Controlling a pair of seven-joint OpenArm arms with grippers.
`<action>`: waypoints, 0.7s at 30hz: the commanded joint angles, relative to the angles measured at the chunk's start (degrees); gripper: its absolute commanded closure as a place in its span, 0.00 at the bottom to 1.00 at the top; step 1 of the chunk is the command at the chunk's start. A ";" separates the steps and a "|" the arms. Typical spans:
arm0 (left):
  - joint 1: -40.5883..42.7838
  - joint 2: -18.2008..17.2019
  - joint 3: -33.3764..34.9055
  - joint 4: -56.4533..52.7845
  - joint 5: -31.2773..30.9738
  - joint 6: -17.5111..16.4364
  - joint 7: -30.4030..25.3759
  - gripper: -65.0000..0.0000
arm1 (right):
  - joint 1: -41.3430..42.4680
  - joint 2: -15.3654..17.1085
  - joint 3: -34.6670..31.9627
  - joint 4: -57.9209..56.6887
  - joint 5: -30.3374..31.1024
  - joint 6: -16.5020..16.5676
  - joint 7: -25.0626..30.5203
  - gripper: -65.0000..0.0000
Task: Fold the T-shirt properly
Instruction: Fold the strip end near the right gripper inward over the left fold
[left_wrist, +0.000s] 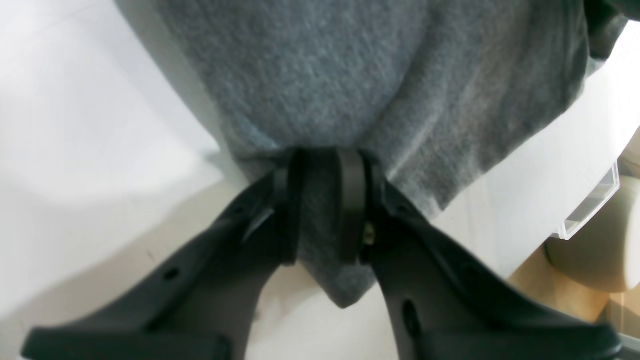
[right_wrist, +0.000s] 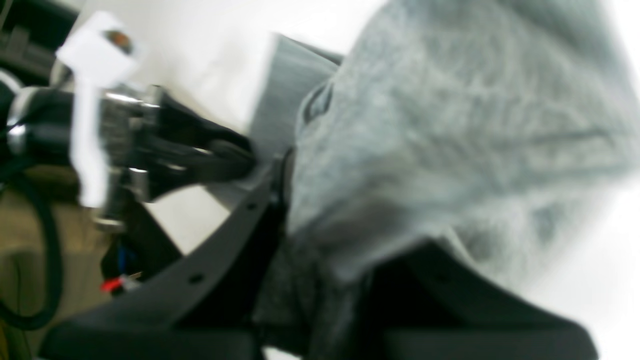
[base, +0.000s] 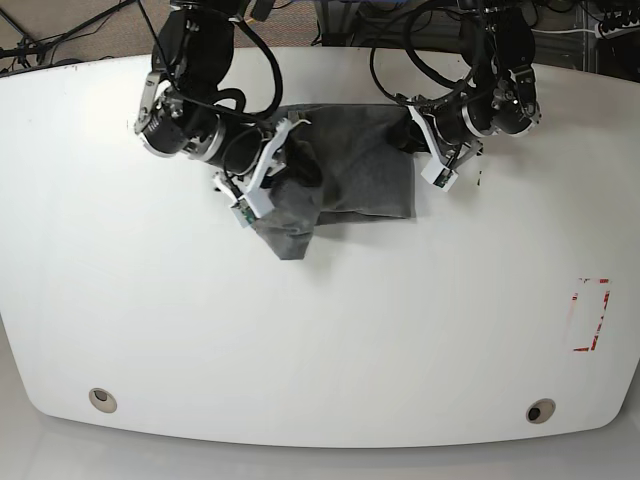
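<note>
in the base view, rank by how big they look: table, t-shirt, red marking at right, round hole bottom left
1. table
2. T-shirt
3. red marking
4. round hole

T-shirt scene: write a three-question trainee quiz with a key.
1. True or false: the left pincer is shut on the T-shirt.
2. In the base view, the red-outlined rectangle lies near which table edge? A) right B) left C) far
3. Fill in: both pincers grip the same ____.

Key:
1. True; grey cloth is clamped between its fingers.
2. A.
3. T-shirt; the right pincer holds bunched cloth too.
</note>
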 joint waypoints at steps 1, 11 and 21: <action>0.48 -0.34 0.05 -0.18 3.40 0.16 3.19 0.84 | 0.03 -0.21 -1.54 1.06 1.20 0.36 1.29 1.00; 0.40 -0.34 0.05 -0.18 3.40 0.16 3.19 0.84 | 1.53 -0.55 -6.73 -4.39 0.93 0.36 4.10 0.97; -0.40 -0.43 -0.04 0.08 3.04 0.16 3.27 0.83 | 2.23 -0.55 -9.02 -5.89 1.11 0.36 5.15 0.17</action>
